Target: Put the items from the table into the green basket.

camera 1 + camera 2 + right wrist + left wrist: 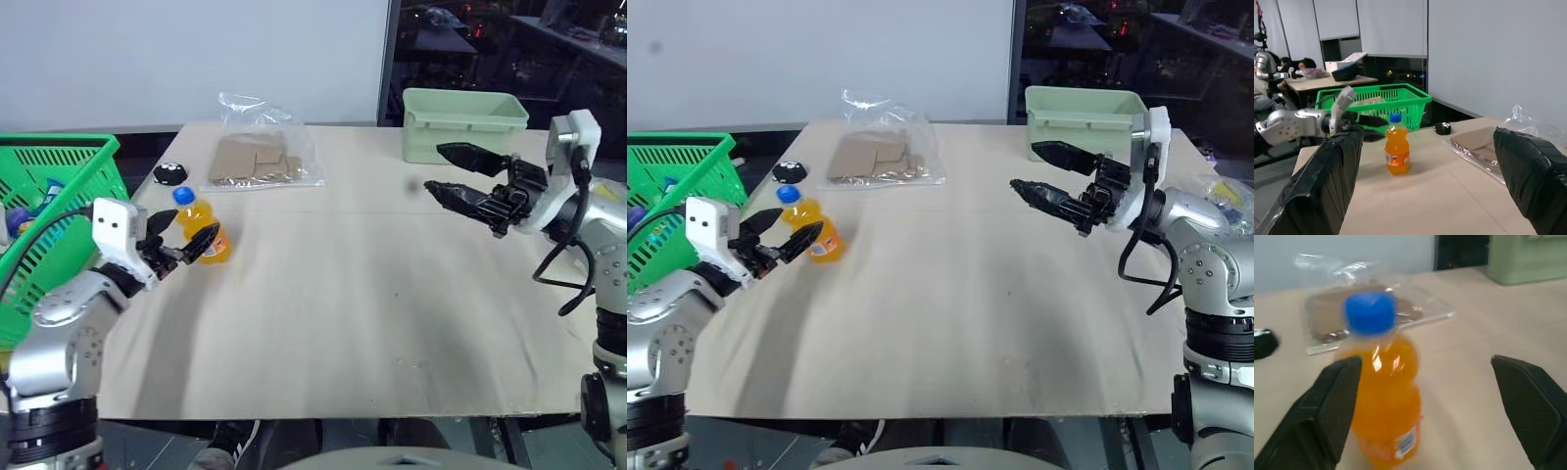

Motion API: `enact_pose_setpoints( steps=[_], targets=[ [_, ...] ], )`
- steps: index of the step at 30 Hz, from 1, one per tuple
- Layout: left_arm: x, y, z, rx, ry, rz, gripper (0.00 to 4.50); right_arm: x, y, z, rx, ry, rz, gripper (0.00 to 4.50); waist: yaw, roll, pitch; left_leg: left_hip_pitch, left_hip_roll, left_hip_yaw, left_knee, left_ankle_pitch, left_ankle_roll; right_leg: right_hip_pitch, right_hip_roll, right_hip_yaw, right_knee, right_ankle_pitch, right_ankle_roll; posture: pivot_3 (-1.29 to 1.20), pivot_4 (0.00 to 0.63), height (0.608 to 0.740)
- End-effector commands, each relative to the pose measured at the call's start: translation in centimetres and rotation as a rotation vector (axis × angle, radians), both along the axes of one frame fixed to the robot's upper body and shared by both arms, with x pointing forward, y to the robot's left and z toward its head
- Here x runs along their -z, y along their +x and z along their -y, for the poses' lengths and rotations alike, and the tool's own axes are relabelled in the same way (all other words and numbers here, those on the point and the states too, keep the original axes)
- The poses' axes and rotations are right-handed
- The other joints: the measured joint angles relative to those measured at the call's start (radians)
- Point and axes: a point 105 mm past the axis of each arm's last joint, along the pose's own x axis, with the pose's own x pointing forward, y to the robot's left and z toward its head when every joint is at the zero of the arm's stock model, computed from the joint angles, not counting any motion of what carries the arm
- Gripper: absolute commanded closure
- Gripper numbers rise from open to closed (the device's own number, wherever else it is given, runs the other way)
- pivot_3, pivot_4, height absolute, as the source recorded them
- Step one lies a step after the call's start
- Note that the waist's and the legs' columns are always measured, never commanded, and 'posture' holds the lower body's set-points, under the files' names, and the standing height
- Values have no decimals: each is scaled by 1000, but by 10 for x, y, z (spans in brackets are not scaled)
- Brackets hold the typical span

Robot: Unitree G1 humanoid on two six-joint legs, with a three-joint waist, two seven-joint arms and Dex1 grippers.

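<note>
The two head eyes are looking forward and down over the surface, sharing almost the whole scene. The left wrist camera is sitting very close to the orange-drink bottle. The right wrist camera is facing across the surface toward the same bottle and the green basket from farther off.

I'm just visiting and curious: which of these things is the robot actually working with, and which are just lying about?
Part of the job:
- orange-drink bottle, in front of the open left gripper
- green basket
- table

Just lying about:
- clear bag of brown cardboard
- pale green tub
- small black object
</note>
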Motion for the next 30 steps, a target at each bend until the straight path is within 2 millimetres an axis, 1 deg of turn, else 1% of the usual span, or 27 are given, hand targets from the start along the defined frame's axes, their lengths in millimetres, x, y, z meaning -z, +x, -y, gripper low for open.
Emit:
enact_pose_setpoints(
  steps=[1,5,8,14,17,19,22,25,28,30],
  targets=[
    [-4,15,1,-73,10,73,171,-9,-5,3,14,-12,51,0,1,0,0,0,0,0,0,0,0,0,0,0,0,0,0,41,10,740],
    [-6,25,-3,-140,19,119,171,-9,-5,6,28,-21,51,0,-1,-1,0,-3,0,0,4,0,0,0,0,0,-2,0,0,29,8,740],
    [-8,29,-2,-163,1,158,171,-8,-5,8,41,-32,52,0,-3,0,0,-3,-1,0,3,0,0,0,-1,0,-2,0,0,9,6,740],
    [-5,38,-7,-222,10,153,171,-7,-6,8,50,-36,49,0,-4,0,0,-3,-1,0,3,0,0,0,0,0,-1,0,0,8,7,740],
    [-1,44,-6,-227,32,129,171,-6,-6,8,52,-38,50,0,-4,0,0,-3,-1,0,3,0,0,0,0,0,-2,0,0,1,4,740],
    [5,48,-7,-234,80,106,171,-5,-6,8,53,-41,50,0,-5,0,0,-3,-1,0,3,0,0,0,0,0,-2,0,0,1,4,740],
    [14,53,-12,-267,122,76,171,-2,-6,7,57,-47,39,0,-6,0,0,-3,-1,0,3,0,0,0,0,0,-2,0,0,-10,8,740],
    [15,57,-17,-288,121,75,171,1,-7,7,55,-52,32,0,-7,0,0,-3,-1,-1,3,0,0,0,0,0,-2,0,0,-10,8,740],
    [13,59,-20,-297,117,82,881,2,-9,7,51,-60,28,0,-8,0,0,-3,-1,0,3,0,0,0,0,0,-2,0,0,-10,8,740],
    [12,60,-20,-293,114,87,1592,3,-11,7,40,-67,22,0,-9,0,0,-3,-1,0,3,0,0,0,0,0,-2,0,0,-10,8,740]
  ],
)
